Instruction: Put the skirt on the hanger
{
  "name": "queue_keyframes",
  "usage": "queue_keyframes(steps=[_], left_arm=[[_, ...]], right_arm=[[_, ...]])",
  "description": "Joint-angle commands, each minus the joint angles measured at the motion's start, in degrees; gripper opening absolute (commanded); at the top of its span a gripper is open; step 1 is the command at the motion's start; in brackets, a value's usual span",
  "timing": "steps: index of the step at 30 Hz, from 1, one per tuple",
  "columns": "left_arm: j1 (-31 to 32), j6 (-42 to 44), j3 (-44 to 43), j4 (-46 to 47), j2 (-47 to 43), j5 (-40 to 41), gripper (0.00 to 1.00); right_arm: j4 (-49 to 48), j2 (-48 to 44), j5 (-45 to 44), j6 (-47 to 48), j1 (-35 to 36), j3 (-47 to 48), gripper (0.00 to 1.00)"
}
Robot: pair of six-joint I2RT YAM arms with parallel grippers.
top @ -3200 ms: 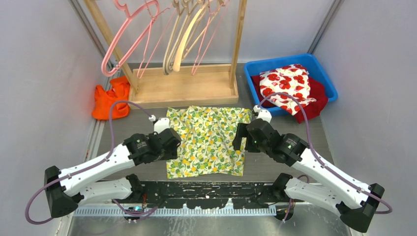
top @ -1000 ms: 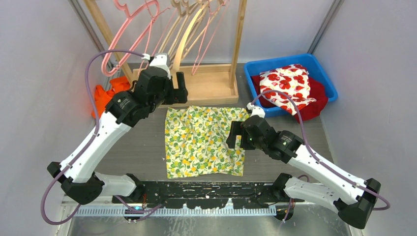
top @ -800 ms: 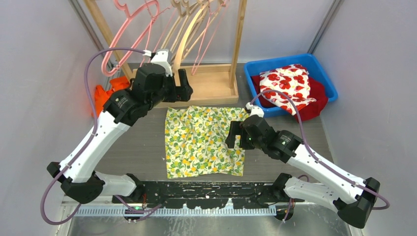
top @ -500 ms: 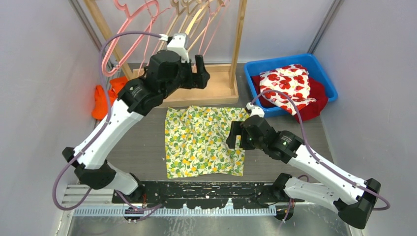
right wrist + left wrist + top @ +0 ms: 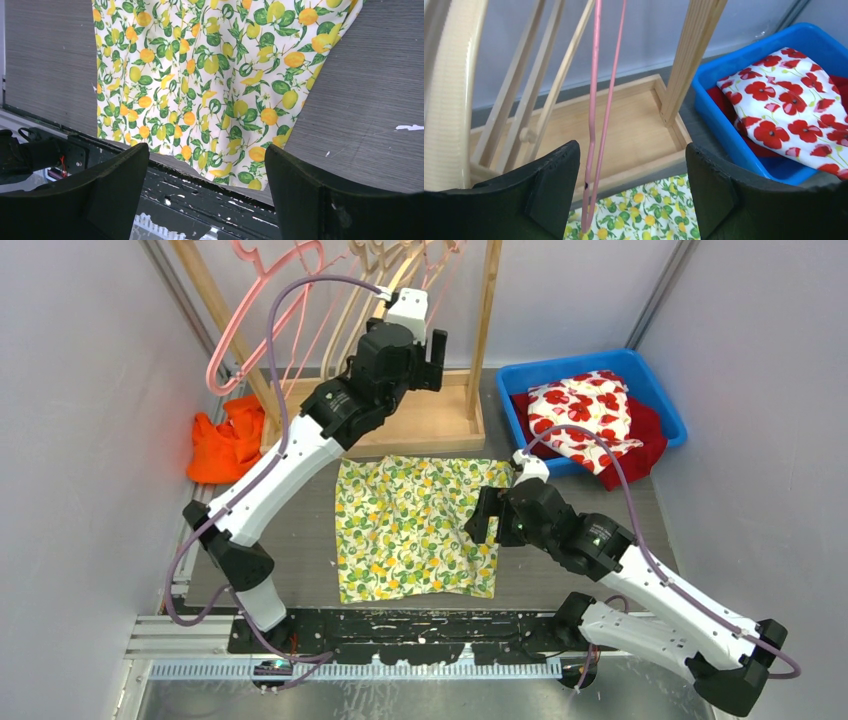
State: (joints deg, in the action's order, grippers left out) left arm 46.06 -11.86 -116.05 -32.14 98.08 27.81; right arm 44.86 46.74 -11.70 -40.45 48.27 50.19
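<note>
The lemon-print skirt (image 5: 415, 525) lies flat on the grey table and also shows in the right wrist view (image 5: 200, 85). Several hangers hang from the wooden rack (image 5: 385, 415) at the back. My left gripper (image 5: 432, 352) is raised by the rack, open and empty; in its wrist view a thin pink hanger (image 5: 594, 115) hangs between its jaws, close to the left one, touching neither. My right gripper (image 5: 484, 521) hovers open and empty over the skirt's right edge.
A blue bin (image 5: 655, 390) with red poppy-print cloth (image 5: 585, 420) stands at the back right. An orange cloth (image 5: 222, 445) lies at the back left. A black rail (image 5: 400, 630) runs along the near edge. The rack's right post (image 5: 691, 55) is close to my left gripper.
My left arm has swung up from the skirt's left edge to the rack, then right along it to the pink hanger. My right gripper has barely moved.
</note>
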Motion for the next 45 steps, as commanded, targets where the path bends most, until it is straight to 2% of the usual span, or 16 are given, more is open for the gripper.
queue_keyframes(steps=[1,6,12,19,20,23,26,34,39,43,45], left_arm=[[0.0,6.8,-3.5,8.8,1.2,4.2,0.77],[-1.1,7.6,-5.4,9.4,3.5,3.5,0.75],[-5.6,4.0,-6.5,8.3,5.2,-1.4,0.65],[-6.4,4.3,-8.0,8.5,6.3,-4.1,0.33],[-6.5,4.3,-8.3,8.4,6.4,-4.3,0.26],[-6.4,4.4,-8.9,8.3,6.2,-5.2,0.19],[-6.5,4.3,-9.4,8.3,5.6,-5.9,0.01],[-6.4,4.9,-13.7,5.2,4.9,-6.9,0.0],[-6.4,5.7,-11.8,5.8,1.7,-8.2,0.0],[-6.4,4.8,-14.0,-0.5,0.4,-9.1,0.0],[-6.0,4.1,-12.2,-3.0,-1.4,-9.9,0.0]], right_arm=[[-0.8,-1.2,-1.0,-0.2,0.2,0.1,0.9],[-0.8,-1.6,-1.0,-0.1,0.2,-0.3,0.9],[-0.6,-2.9,-0.8,-0.1,0.2,-0.9,0.9],[-0.5,-3.6,-0.8,-0.2,0.2,-1.4,0.9],[-0.6,-3.6,-0.7,-0.2,0.2,-1.5,0.9],[-0.6,-3.8,-0.7,-0.3,0.2,-1.6,0.9],[-0.4,-4.0,-0.6,-0.3,0.2,-1.8,0.9],[-0.6,-4.2,-0.4,-0.4,0.2,-2.4,0.9],[-0.6,-4.5,-0.5,-0.4,0.2,-2.4,0.9],[-0.6,-4.6,-0.6,-0.3,0.2,-2.4,0.9],[-0.7,-4.7,-0.7,-0.2,0.2,-2.4,0.9]])
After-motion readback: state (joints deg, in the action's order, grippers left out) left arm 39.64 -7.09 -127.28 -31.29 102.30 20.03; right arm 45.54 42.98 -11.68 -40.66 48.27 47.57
